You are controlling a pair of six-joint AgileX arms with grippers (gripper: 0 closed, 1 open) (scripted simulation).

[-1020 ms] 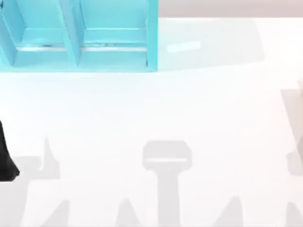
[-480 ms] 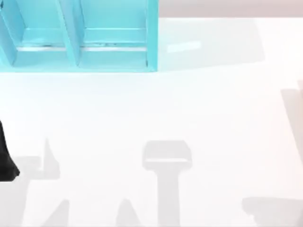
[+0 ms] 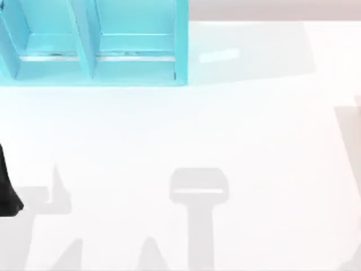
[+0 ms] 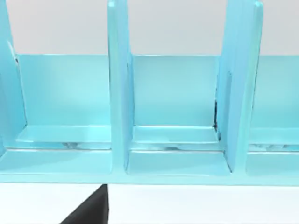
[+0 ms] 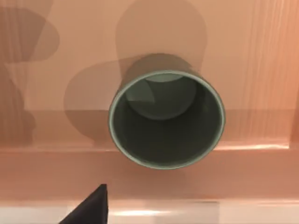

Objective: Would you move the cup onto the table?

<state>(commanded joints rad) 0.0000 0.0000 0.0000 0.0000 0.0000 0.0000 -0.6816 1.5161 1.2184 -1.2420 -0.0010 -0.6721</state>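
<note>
the green cup sits on a brown shelf, waiting to be picked up

the right wrist view looks at a green cup (image 5: 167,119). it stands upright on a brown wooden shelf (image 5: 42,168), with its open mouth facing the camera. you can see right down to the round bottom inside. the cup is apart from the table (image 3: 186,135), which is the big white flat top in the top view.

the cup looks hard and stiff, like smooth pottery or plastic. i think it is light, because nothing is in it. the smooth side could be slippery, and it might break if it fell. a good place to hold it would be the rim, with one finger inside and one outside, or around the round side.

a dark bit of each arm shows at the edge of its wrist view, but i cannot tell if the fingers are open or closed.

the left wrist view faces the turquoise shelf unit (image 4: 168,154).
</note>
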